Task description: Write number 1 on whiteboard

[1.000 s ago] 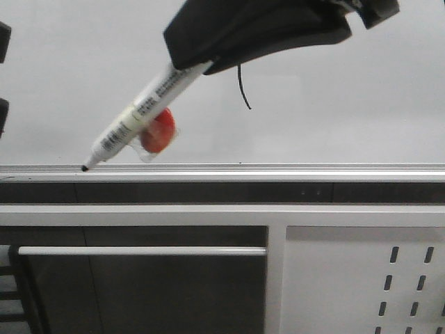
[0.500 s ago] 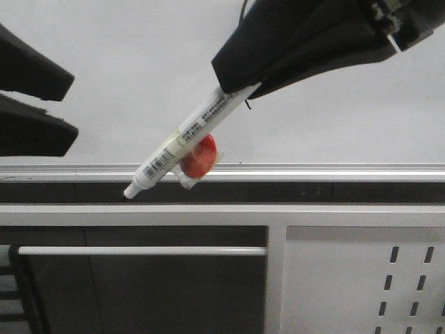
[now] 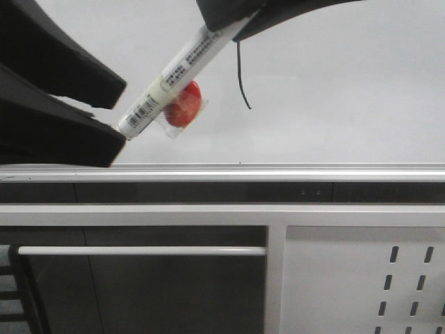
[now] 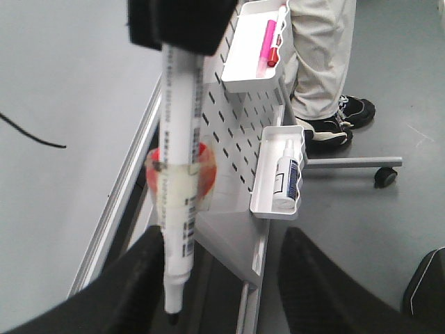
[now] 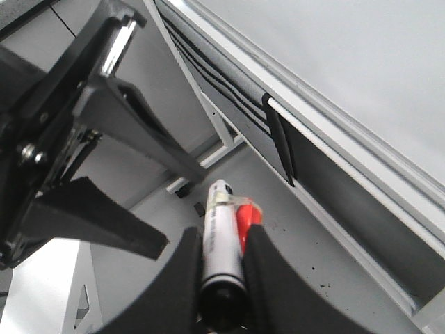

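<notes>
The whiteboard (image 3: 348, 83) fills the upper front view, with its silver tray rail (image 3: 278, 170) below. A thin black curved stroke, the number 1 (image 3: 241, 76), is on it; it also shows in the left wrist view (image 4: 35, 136). My right gripper (image 3: 233, 14) is shut on the white marker pen (image 3: 177, 69), which has a red piece taped to it, and holds it slanting down to the left. My left gripper (image 3: 115, 115) is open, and the pen's tip lies between its jaws, close to one finger (image 4: 135, 285). The right wrist view shows the pen (image 5: 222, 229) clamped.
A white perforated metal panel (image 3: 361, 278) stands below the board, with a horizontal bar (image 3: 139, 250) to its left. In the left wrist view the panel (image 4: 236, 132) carries trays with a pink marker (image 4: 270, 42) and a bottle (image 4: 286, 174). A person's legs (image 4: 320, 62) stand beyond.
The left gripper has come in from the left, open, around the pen's tip. The right gripper has lifted the pen it already held further up and to the left.
</notes>
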Robot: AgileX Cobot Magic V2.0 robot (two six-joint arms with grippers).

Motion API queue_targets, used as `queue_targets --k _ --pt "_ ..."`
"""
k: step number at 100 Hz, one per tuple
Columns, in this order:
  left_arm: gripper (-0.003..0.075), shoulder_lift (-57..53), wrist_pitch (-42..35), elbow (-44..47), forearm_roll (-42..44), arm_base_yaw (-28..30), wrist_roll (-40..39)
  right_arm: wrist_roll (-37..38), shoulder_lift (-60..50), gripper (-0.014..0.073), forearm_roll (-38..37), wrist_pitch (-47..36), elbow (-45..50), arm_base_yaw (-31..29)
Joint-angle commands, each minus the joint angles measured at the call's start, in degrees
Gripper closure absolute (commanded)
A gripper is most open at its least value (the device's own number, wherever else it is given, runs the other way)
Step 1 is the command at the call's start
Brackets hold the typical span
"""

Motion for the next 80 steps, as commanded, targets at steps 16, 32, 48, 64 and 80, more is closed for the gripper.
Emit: queue_targets --k 16,32,48,64,80 --pt "0.0385 -0.2 8.9 -2.0 -2.3 -5.9 0.0 -0.1 -0.9 0.0654 1.3 0.9 -2.5 -0.5" --pt "0.0385 -0.2 11.5 -2.0 -2.3 -6.5 0.0 -0.1 -0.9 0.0654 1.3 2.7 -3.2 -0.5" --pt "0.0399 -0.2 10.7 -2.0 -2.3 -6.5 -1.9 -0.1 -0.9 0.0654 2.2 3.1 -3.4 -0.5" --pt "0.0474 -0.2 10.7 -2.0 -2.3 -6.5 -2.2 -0.1 -0.9 0.0654 2.8 3.3 -3.4 0.0" --pt "0.0580 -0.2 9.5 -2.0 -2.3 -6.5 -2.2 -0.1 -0.9 0.0654 2.8 3.1 -3.4 0.0"
